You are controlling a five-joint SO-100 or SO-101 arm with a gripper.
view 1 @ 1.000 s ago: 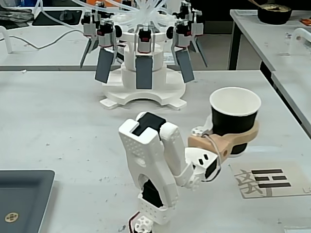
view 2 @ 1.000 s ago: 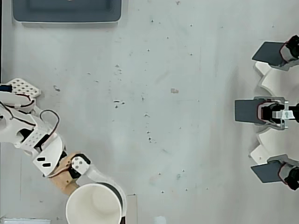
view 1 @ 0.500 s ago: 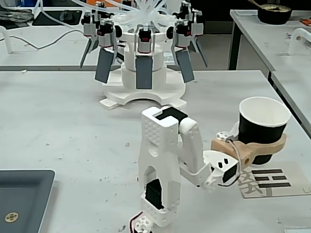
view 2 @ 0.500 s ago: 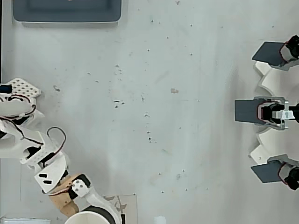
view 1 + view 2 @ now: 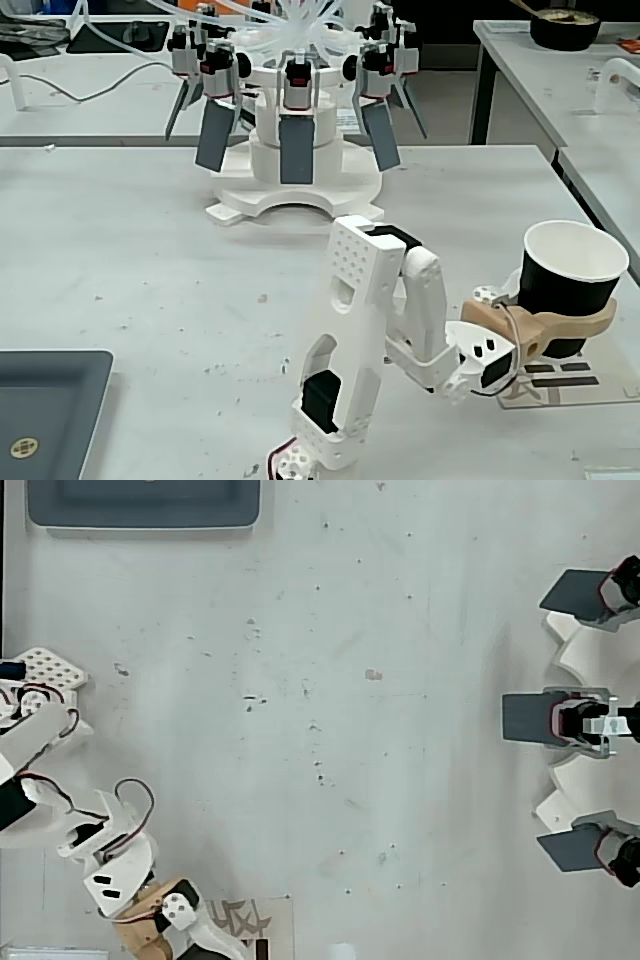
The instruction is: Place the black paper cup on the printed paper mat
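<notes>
In the fixed view the black paper cup stands upright at the right, its white inside and rim facing up. My gripper is shut on it, the tan finger wrapped round its lower half. The cup's base is just above or on the printed paper mat; I cannot tell whether they touch. In the overhead view the mat lies at the bottom edge beside my wrist. The cup is cut off below that view's edge.
A dark grey tray lies at the table's left in the fixed view. A white device with several dark hanging paddles stands at the far side. The table edge runs close to the right of the mat.
</notes>
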